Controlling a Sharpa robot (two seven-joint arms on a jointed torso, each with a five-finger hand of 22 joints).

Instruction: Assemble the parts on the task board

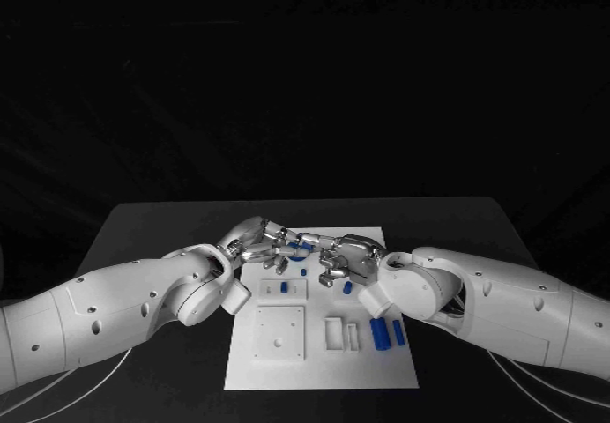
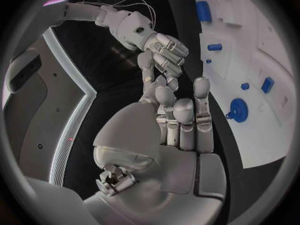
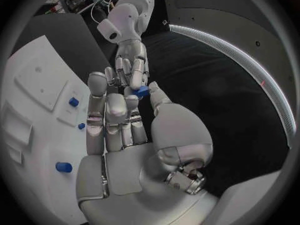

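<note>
My two hands meet fingertip to fingertip above the far end of the white task board [image 1: 318, 370]. A small blue part [image 3: 142, 90] sits between the thumb and a fingertip of my right hand [image 1: 345, 263], which pinches it. The fingertips of my left hand [image 1: 261, 242] press against the same part from the other side; whether they grip it is hidden. In the head view the part [image 1: 295, 247] shows as a blue spot between the hands. In the left wrist view, my left hand [image 2: 181, 120] reaches toward the right hand [image 2: 162, 50].
Two long blue parts [image 1: 379, 333] lie at the board's right side, beside white blocks [image 1: 333, 333]. Small blue parts [image 1: 282, 285] stand nearer the hands, and a round blue one [image 2: 237, 109] lies by the left fingers. Black table [image 1: 152, 229] surrounds the board.
</note>
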